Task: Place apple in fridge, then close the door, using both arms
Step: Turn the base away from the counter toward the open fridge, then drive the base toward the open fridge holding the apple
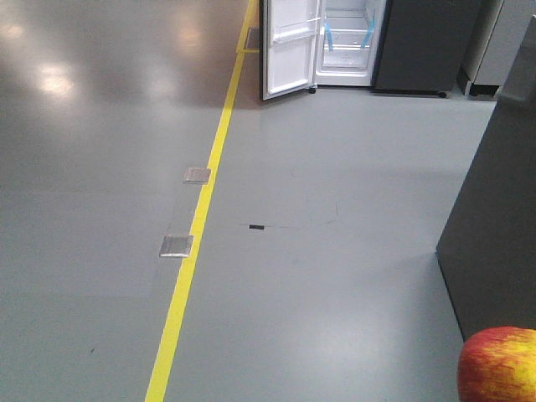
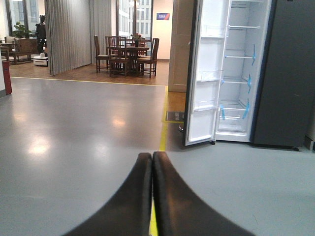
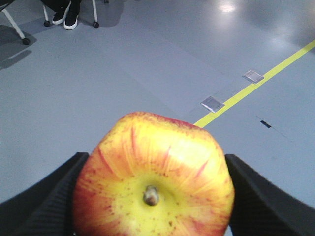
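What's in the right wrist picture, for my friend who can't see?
A red and yellow apple, clamped between two black jaws, fills the bottom. Behind it lies grey floor crossed by a yellow line.

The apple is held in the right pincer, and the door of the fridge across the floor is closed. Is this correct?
Not quite. The door of the fridge is open, not closed; the exterior front-facing view shows its white inner side and the shelves behind it. The apple is indeed held in the right pincer.
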Motion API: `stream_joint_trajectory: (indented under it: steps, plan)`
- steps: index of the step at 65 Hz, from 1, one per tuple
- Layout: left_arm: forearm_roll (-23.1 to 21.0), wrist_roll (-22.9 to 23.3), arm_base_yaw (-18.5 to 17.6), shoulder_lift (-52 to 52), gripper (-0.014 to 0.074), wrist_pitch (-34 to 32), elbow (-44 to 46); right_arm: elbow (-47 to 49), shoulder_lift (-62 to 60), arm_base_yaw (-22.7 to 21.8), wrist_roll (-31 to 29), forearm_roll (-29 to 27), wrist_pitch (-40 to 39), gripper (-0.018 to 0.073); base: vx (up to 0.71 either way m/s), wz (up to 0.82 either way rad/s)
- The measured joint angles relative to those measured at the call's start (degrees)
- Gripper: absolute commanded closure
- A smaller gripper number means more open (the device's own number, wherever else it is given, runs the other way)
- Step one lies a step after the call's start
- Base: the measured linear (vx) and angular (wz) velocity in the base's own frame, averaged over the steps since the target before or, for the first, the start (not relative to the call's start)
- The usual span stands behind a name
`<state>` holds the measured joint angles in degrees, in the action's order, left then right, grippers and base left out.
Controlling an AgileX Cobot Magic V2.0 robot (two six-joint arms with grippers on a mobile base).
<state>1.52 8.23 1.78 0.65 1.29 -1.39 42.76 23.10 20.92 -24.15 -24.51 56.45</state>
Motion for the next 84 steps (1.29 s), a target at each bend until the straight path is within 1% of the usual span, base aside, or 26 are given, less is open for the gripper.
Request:
stream_joint_trajectory:
  steps: [84]
  plan:
    - [0.00,0.00,0.00,0.00,0.0602,0.00,0.00,0.00,0.00,0.00,0.00,0.00,0.03,0.0241,0.38,-0.04]
